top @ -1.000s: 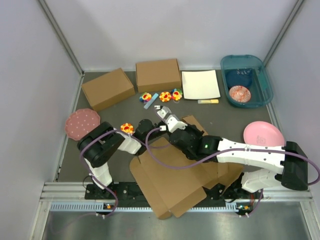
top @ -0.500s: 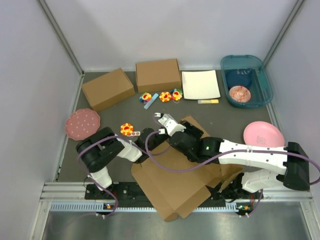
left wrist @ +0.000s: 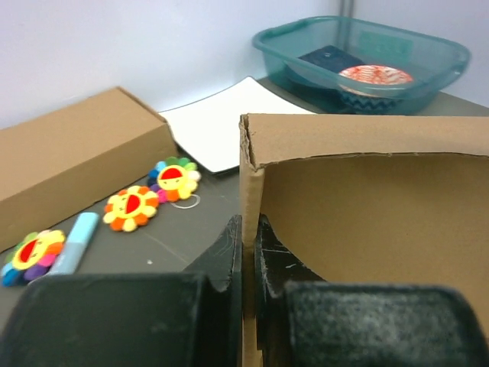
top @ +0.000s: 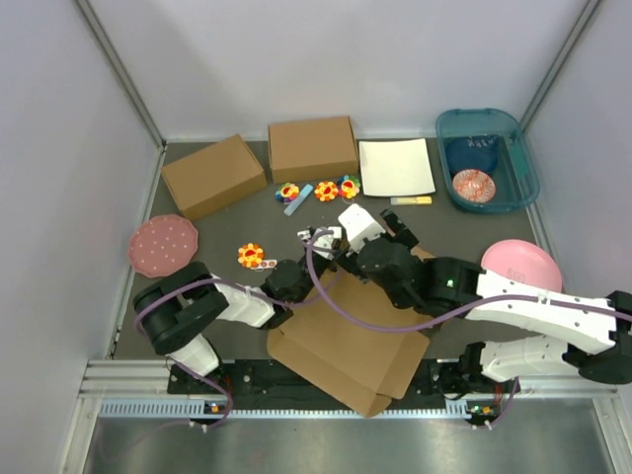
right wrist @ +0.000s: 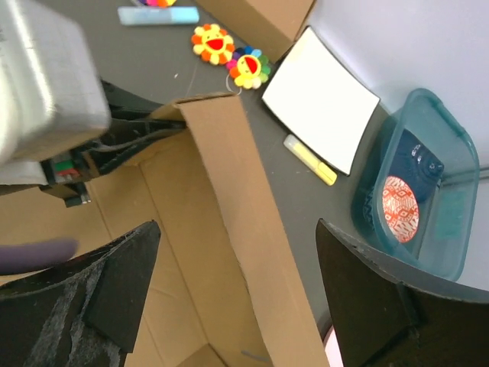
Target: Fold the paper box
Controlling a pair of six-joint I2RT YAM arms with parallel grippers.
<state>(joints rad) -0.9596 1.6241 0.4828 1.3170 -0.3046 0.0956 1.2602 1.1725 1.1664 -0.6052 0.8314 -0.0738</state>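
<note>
The plain brown corrugated-cardboard mailer sheet (top: 346, 346) lay near the front of the dark table (top: 449, 222), one wall raised. The left gripper (left wrist: 248, 238) was clenched on that wall's end. The right gripper (right wrist: 237, 229) was spread wide, straddling the wall without touching it. Colourful flower toys (top: 326, 190), a white sheet (top: 395, 166) and two brown boxes (top: 312, 148) lay beyond.

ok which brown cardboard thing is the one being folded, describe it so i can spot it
Look at the middle of the near edge of the dark table: the paper box lies there as a brown sheet with its flaps spread out. Unlike the two closed boxes at the far side, it is open, with one wall standing up, pinched by the left end effector.
</note>
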